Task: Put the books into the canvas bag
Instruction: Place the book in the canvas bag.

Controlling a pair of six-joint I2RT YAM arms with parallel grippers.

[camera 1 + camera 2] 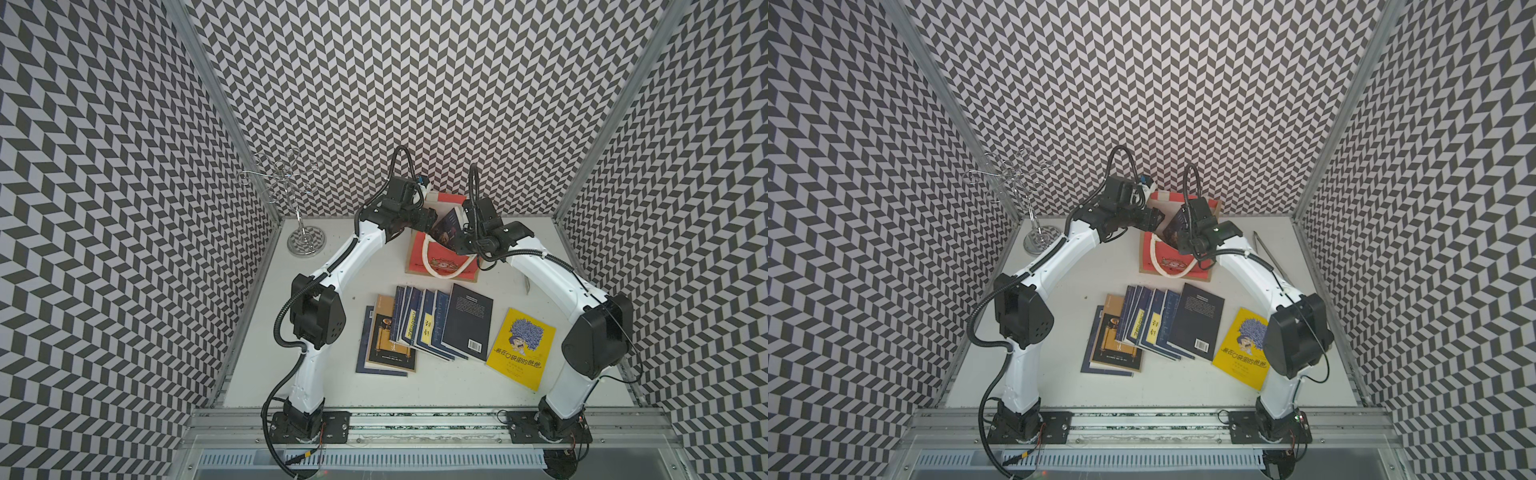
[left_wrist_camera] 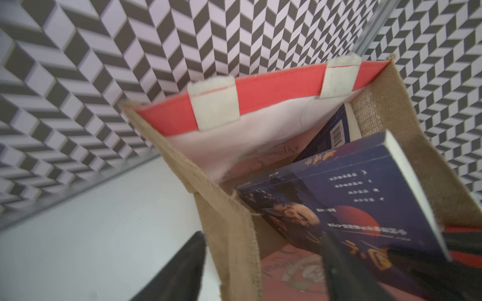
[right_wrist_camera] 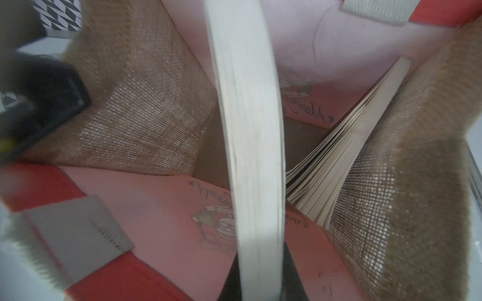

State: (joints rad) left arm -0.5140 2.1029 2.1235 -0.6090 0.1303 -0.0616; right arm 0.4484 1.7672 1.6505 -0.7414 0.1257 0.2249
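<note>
The canvas bag (image 1: 440, 266) (image 1: 1173, 259) stands open at the back of the table, red front toward me. My right gripper (image 1: 459, 245) (image 3: 260, 273) is shut on a navy book (image 1: 446, 226) (image 2: 352, 198), tilted halfway into the bag's mouth. My left gripper (image 1: 430, 220) (image 2: 260, 234) is open, astride the bag's tan side wall (image 2: 229, 247), one finger outside and one inside. Another book (image 2: 336, 130) leans inside the bag. On the table lie a fan of navy books (image 1: 428, 324), a tan-and-black book (image 1: 390, 336), a dark book (image 1: 467, 320) and a yellow book (image 1: 521, 349).
A wire stand on a round base (image 1: 305, 241) sits at the back left corner. Metal tongs (image 1: 1268, 253) lie at the back right. Patterned walls close in three sides, and both arm bases sit on the front rail (image 1: 415, 419).
</note>
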